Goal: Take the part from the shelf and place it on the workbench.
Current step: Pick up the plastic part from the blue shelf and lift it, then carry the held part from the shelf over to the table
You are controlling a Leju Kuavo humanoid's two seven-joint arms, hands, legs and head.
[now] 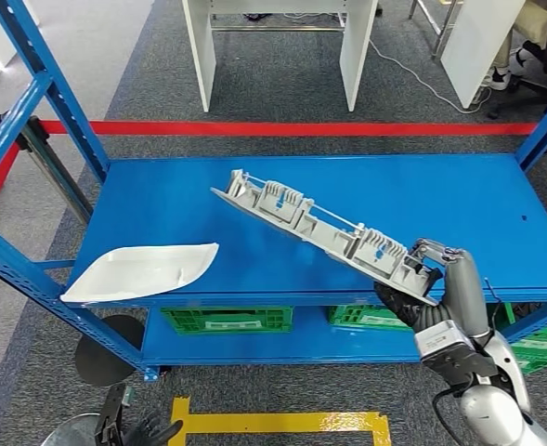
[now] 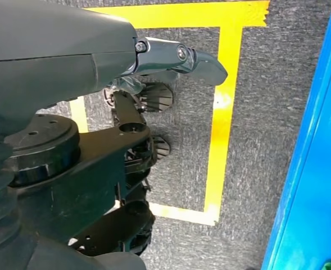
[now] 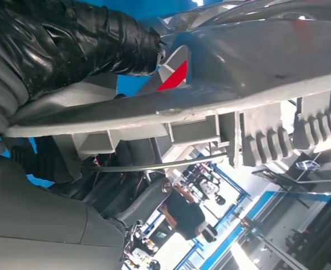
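The right hand grips one end of the long grey plastic part, dark fingers curled under its edge and the thumb lying over the top, so the part juts out from the hand like a lever and slopes across above the blue shelf. In the head view the far end seems raised off the shelf surface, though whether any of it touches the blue deck cannot be told. Holding it by an end rather than the middle probably reflects what the hand could reach from the front edge; it also means the weight hangs far from the grasp, so the part may sag or twist as it is carried. A white sheet lies flat near the shelf's front left edge, well apart from the part. The left hand hangs low beside the body, fingers apart, holding nothing.
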